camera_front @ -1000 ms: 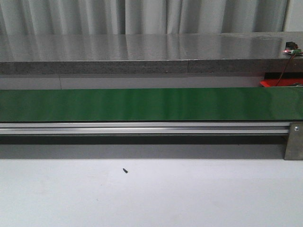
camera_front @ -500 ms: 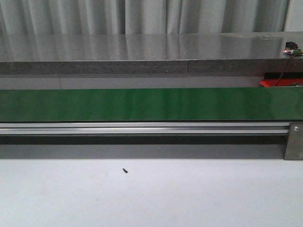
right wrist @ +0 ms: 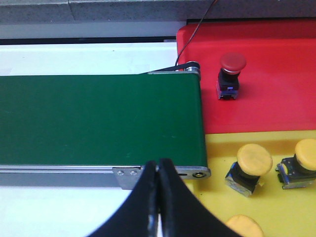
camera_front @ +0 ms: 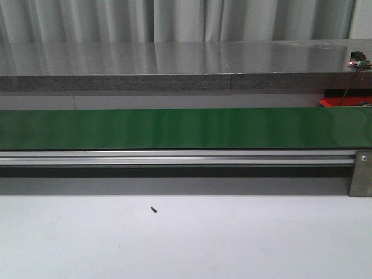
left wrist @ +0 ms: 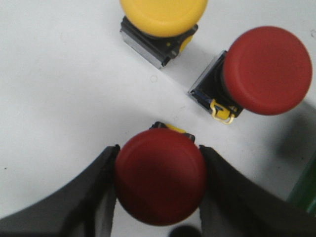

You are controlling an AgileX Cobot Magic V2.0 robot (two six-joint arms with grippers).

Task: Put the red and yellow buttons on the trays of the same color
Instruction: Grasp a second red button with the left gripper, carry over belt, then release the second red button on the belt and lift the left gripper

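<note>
Gripping a red button (left wrist: 160, 177), the left gripper (left wrist: 159, 190) hides its base.

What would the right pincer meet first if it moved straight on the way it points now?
Probably the metal frame at the near edge of the green belt, just ahead of the shut right pincer. Its height above the frame is unclear.
</note>
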